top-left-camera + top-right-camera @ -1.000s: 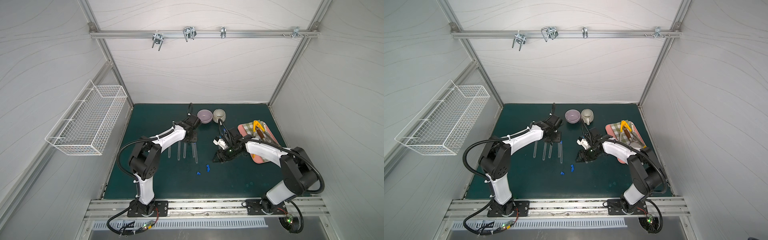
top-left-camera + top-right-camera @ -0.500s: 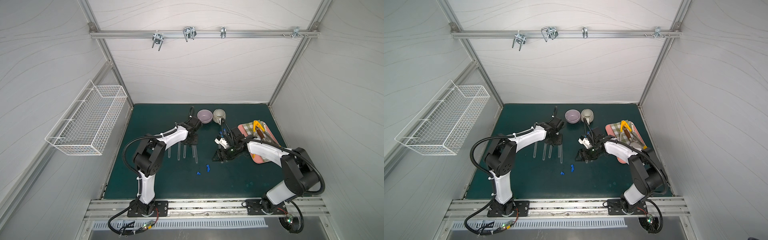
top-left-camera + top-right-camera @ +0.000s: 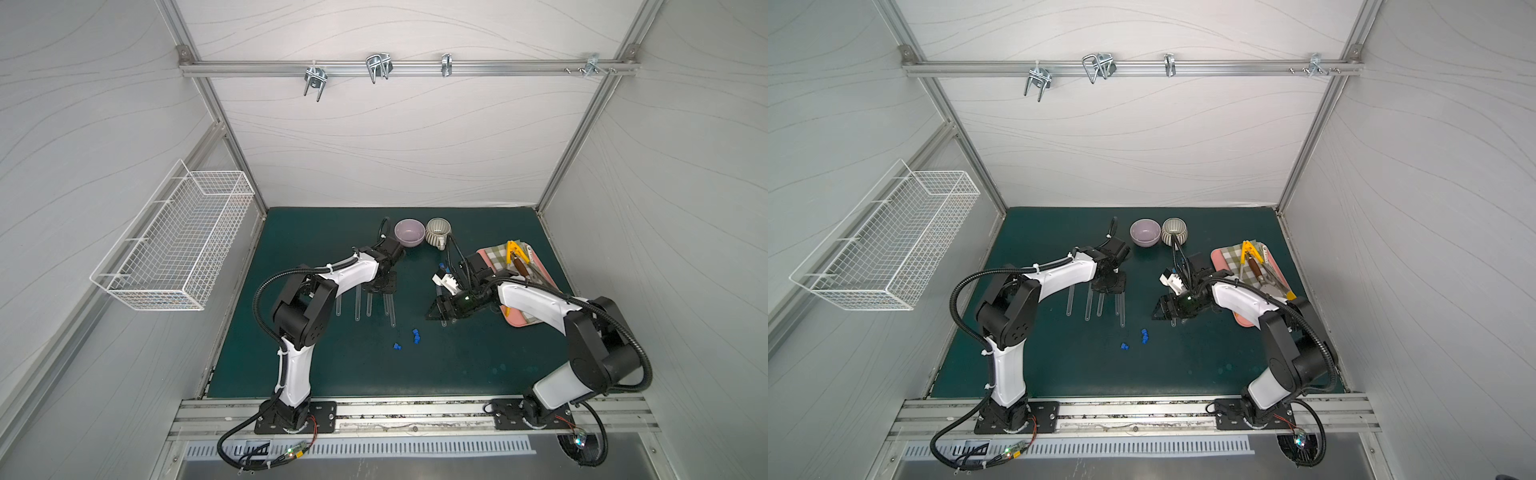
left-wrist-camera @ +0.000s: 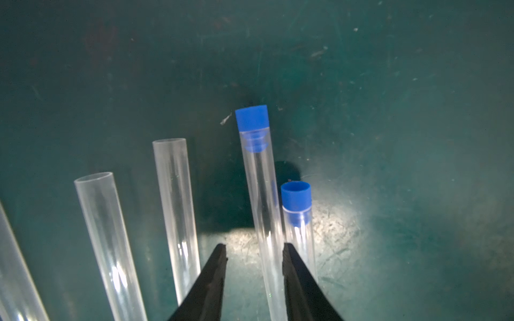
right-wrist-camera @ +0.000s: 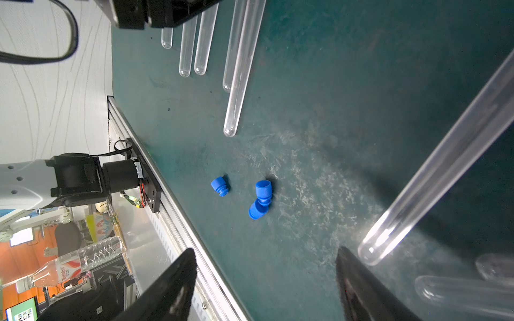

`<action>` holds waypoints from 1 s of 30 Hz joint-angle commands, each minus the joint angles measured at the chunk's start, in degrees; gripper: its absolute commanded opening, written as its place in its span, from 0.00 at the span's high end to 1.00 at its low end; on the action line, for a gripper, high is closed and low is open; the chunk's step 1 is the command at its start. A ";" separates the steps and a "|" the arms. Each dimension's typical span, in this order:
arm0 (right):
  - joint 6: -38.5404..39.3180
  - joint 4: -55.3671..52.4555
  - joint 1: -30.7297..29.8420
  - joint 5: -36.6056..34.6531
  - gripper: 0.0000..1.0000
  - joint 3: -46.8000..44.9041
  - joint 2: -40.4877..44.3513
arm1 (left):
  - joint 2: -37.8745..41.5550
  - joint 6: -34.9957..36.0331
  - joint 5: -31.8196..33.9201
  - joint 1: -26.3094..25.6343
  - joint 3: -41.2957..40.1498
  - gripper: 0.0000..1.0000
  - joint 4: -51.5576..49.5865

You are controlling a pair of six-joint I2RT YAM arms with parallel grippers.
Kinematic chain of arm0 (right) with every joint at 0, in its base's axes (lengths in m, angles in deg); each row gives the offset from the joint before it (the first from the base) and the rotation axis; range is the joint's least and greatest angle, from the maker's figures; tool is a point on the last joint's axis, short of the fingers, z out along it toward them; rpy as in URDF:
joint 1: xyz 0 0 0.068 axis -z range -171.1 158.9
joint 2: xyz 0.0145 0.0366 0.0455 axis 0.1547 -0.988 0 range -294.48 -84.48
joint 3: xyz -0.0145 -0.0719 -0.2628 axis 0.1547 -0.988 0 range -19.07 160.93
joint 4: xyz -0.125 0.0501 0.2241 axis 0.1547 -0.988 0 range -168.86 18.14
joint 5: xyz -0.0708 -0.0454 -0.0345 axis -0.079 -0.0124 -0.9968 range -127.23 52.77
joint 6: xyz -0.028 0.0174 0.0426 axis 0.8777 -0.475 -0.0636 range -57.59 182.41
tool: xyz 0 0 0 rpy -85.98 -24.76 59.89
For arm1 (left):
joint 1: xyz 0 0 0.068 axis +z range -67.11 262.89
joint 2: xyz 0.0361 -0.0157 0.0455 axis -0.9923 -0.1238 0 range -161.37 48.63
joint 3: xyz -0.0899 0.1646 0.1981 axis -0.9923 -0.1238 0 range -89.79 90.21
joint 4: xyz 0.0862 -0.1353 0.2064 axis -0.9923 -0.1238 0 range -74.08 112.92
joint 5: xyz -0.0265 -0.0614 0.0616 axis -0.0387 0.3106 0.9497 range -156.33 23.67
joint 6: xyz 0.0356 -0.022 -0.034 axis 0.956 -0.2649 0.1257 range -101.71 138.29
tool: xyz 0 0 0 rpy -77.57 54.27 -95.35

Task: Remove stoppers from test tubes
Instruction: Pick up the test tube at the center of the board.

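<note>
Stoppered test tube (image 4: pixel 261 194) sits btwn the fingers of the L gripper (image 4: pixel 253 247). Its long axis runs straight out ahead of the fingertips, w/ the blue stopper (image 4: pixel 251 118) on the far end, pointing away from the gripper. Jaws are partly spread, not pinching: one finger (image 4: pixel 292 266) is against the tube wall, the other stands off w/ green mat (image 4: pixel 389 111) showing in the gap. Can't tell if the tube rests flat or is tipped up.

A second stoppered tube (image 4: pixel 299 236) lies just outside the touching finger, approx parallel, w/ its stopper (image 4: pixel 295 194) also pointing away. Two open tubes (image 4: pixel 172 194) lie outside the other finger, mouths away, fanned slightly. In both top views the round ends stick out from under the gripper.

R gripper (image 5: pixel 267 254) has its jaws spread wide, nothing btwn them. Three loose stoppers (image 5: pixel 262 190) lie on the mat ahead of its fingertips. Another tube (image 5: pixel 445 166) has its round end just outside one finger, axis slanting away.

Purple bowl (image 3: pixel 409 232) and striped mug (image 3: pixel 438 232) sit beyond the L gripper. Pink tray (image 3: pixel 515 320) lies behind the R gripper.
</note>
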 commanded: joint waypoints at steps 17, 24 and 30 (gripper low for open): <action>1.11 -0.66 2.37 1.60 0.21 -0.99 2.75 | -4.70 -0.74 0.76 -1.02 1.73 0.64 -1.14; 1.08 -0.60 3.06 1.63 0.20 -1.58 3.64 | -5.58 -1.32 0.03 -1.17 1.73 0.70 -0.83; 1.16 -0.54 3.72 1.80 0.20 -2.17 4.00 | -5.53 -1.58 -0.81 -1.11 1.86 0.77 -0.79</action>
